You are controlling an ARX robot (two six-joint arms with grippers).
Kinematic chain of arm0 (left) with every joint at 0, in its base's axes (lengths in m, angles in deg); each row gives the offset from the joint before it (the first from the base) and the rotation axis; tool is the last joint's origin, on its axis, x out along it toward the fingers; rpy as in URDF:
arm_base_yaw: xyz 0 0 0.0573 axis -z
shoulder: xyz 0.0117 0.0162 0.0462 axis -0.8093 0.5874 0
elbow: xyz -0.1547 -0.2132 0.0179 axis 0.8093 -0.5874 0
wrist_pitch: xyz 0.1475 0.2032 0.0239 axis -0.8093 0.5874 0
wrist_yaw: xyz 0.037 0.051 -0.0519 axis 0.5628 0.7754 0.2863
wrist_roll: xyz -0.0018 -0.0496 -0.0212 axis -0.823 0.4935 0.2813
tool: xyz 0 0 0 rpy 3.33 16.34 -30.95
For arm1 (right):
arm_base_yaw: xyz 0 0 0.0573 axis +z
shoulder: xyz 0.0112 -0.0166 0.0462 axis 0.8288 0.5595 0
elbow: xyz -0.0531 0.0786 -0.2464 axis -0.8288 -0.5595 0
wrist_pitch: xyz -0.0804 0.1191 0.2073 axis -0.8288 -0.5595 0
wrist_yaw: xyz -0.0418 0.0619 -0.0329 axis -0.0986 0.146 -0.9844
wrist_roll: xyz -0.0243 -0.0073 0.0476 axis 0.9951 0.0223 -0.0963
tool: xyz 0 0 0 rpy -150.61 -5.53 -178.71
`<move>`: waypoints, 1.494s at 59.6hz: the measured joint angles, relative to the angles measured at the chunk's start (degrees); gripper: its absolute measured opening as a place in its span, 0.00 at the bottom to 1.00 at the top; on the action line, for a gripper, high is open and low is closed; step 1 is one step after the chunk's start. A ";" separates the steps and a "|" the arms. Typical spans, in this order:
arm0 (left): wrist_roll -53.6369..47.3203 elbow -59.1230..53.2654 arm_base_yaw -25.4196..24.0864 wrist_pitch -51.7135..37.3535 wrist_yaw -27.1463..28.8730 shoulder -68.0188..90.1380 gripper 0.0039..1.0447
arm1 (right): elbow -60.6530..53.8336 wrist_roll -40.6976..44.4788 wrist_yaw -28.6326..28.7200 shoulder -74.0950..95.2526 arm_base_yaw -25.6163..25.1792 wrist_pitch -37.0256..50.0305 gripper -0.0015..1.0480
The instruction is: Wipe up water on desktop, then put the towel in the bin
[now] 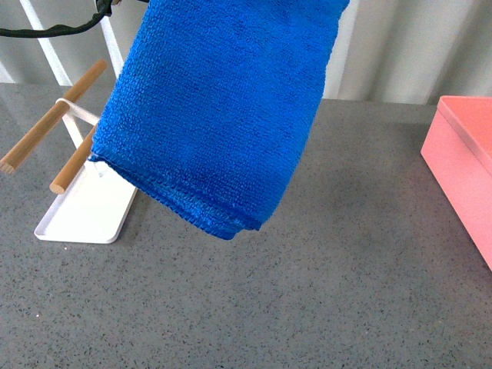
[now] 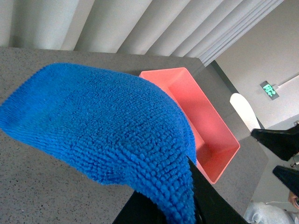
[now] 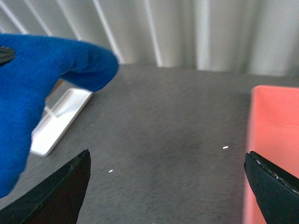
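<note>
Evidently the left gripper [image 2: 180,198] pinches the towel [image 1: 223,115] high above the desktop [image 1: 346,292] to reach the bin [image 1: 465,161]; right gripper [image 3: 168,193] gapes

Pale ribbed panels [image 1: 407,46] line the back (green sign [image 2: 268,88] glowing on a wall [image 2: 261,46]).

towel [image 1: 223,108] top + bin [image 1: 461,169] part. off-frame

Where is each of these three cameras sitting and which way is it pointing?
Front: on the body, facing forward and down at the desktop; the towel hangs close ahead; only a black cable shows.
Left wrist: looks past the left gripper, shut on the towel, toward the bin.
Right wrist: looks through the open right gripper, across the desktop to the tray.
Shared: all three show towel and bin.
</note>
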 joint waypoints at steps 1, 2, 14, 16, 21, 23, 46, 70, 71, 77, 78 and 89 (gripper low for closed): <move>-0.02 0.00 0.00 0.00 0.00 0.00 0.04 | 0.79 -0.22 0.92 1.57 0.76 -0.09 0.93; -0.02 0.00 -0.02 0.00 0.00 0.00 0.04 | 1.42 -0.59 1.99 2.86 1.55 -0.09 0.93; -0.04 0.00 -0.02 0.00 0.02 0.00 0.04 | 5.03 -0.28 6.14 11.50 9.90 3.56 0.93; -0.04 0.00 -0.02 0.00 0.02 0.00 0.04 | 5.81 -0.24 6.08 13.68 11.61 4.72 0.93; -0.07 0.00 -0.02 0.00 0.02 0.00 0.04 | 7.48 -0.20 4.79 17.79 14.19 5.79 0.93; -0.09 0.00 -0.02 0.00 0.02 0.00 0.04 | 8.41 -0.28 4.26 20.09 15.34 6.73 0.93; -0.13 0.00 -0.02 0.00 0.04 0.00 0.04 | 12.07 -5.22 9.05 29.24 25.44 19.56 0.93; -0.13 0.00 -0.02 0.00 0.02 0.00 0.04 | 14.86 -9.53 5.35 35.71 27.32 28.98 0.86; -0.13 0.00 -0.02 0.00 0.02 0.00 0.04 | 15.17 -9.84 5.11 36.09 27.39 29.35 0.82; -0.13 0.00 -0.02 0.00 0.04 0.00 0.04 | 16.15 -11.28 3.91 36.96 27.52 30.82 0.62; -0.13 0.00 -0.02 0.00 0.04 0.00 0.04 | 16.26 -11.47 3.65 36.98 27.54 30.93 0.59; -0.11 0.00 -0.02 0.00 0.07 0.00 0.16 | 16.90 -12.00 1.01 37.03 27.71 30.45 0.32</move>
